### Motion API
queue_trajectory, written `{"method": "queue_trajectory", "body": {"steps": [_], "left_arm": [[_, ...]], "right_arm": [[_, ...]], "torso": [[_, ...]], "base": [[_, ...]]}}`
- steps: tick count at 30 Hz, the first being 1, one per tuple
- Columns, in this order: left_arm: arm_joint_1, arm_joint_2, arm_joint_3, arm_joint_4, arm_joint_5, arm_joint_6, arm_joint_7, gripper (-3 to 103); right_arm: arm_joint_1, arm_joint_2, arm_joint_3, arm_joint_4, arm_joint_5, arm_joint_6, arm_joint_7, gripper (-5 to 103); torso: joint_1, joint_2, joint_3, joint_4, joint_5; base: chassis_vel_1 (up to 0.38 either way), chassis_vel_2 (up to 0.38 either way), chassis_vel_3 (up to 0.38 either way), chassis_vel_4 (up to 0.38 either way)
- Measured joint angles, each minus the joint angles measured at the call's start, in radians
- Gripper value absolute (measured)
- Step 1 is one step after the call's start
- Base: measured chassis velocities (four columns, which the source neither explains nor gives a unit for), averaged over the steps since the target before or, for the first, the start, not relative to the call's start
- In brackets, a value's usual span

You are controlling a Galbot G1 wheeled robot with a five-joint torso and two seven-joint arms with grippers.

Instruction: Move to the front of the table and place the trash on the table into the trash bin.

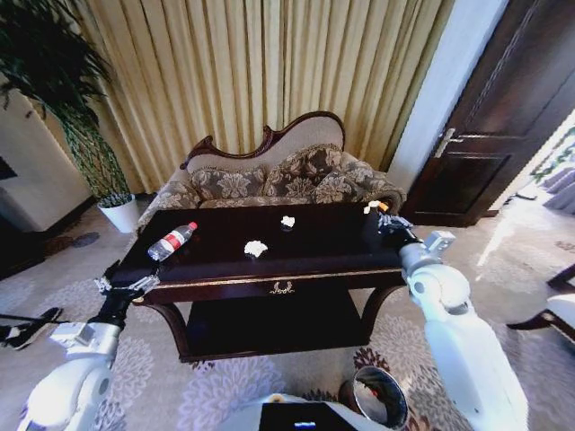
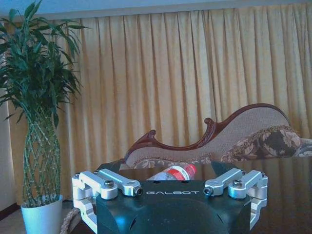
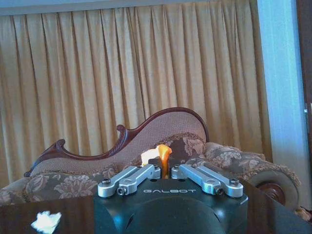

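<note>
Robot parked at front of table (image 1: 269, 278); bin (image 1: 377, 400) on carpet just below-right of the torso, rim up, near the R arm's base. Trash on the tabletop: bottle (image 1: 171, 241) lying on its side near the L front corner; paper wad (image 1: 256, 248) about mid-table; smaller white scrap (image 1: 287, 221) toward the sofa (image 1: 269, 175) side; white-orange bit (image 1: 375, 206) is up off it, held in the R gripper above the R end. R gripper (image 1: 388, 222) is reached out over the table's R end, arm extended fwd and up from the shoulder, wrist roughly level; in R wrist view the linkages are drawn together, w/ the orange-white bit (image 3: 158, 155) showing right at the gap. Judged: fingers closed around that bit, holding it. L gripper (image 1: 126, 289) sits at the table's L front corner, above tabletop level, forearm angled fwd; L wrist view shows its linkages spread wide, nothing held, bottle (image 2: 173, 172) straight ahead and beyond. Step in hand (judged): carry the pinched small bit to the bin w/ the R gripper. To do it well: keep the pads closed on the bit since it's tiny and light, stay clear of the glossy top while swinging back toward the bin. Risk: bit falls short of the bin.
</note>
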Motion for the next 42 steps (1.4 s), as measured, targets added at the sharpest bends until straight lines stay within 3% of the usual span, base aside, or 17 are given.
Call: {"method": "queue_trajectory", "body": {"steps": [10, 18, 21, 25, 34, 42], "left_arm": [[-0.005, -0.004, 0.008, 0.003, 0.001, 0.001, -0.001, 100], [0.0, -0.008, 0.004, 0.008, 0.001, -0.004, -0.001, 100], [0.001, -0.008, 0.002, 0.016, -0.001, -0.013, -0.001, 100], [0.0, -0.011, 0.005, 0.024, -0.002, -0.017, -0.001, 100], [-0.006, -0.009, 0.006, 0.041, -0.014, -0.023, 0.0, 100], [-0.007, -0.019, 0.011, 0.054, -0.017, -0.033, 0.001, 100]], "right_arm": [[-0.011, 0.002, 0.005, -0.015, -0.001, 0.004, 0.0, 5], [-0.041, 0.042, 0.0, -0.102, -0.082, 0.036, 0.0, 5], [-0.084, 0.074, 0.008, -0.254, -0.2, 0.086, 0.0, 5], [-0.107, 0.101, 0.008, -0.424, -0.278, 0.141, 0.0, 5], [-0.122, 0.109, 0.009, -0.759, -0.338, 0.183, 0.0, 5], [-0.134, 0.127, 0.009, -0.826, -0.387, 0.184, 0.0, 5]], "torso": [[0.0, 0.0, 0.0, -0.0001, 0.0], [-0.002, 0.001, -0.001, 0.0001, -0.0005], [-0.001, 0.001, 0.0, -0.0002, 0.0002], [0.001, -0.001, 0.001, -0.0005, 0.0005], [-0.001, 0.001, 0.0, -0.0002, 0.0], [0.0, 0.0, 0.0, 0.0, 0.0]], "base": [[0.258, -0.275, -0.27, 0.26], [0.182, -0.205, -0.181, 0.195], [0.009, -0.004, -0.015, 0.027], [-0.011, 0.015, 0.012, -0.012], [-0.023, 0.027, 0.024, -0.021], [0.0, 0.0, 0.0, 0.0]]}}
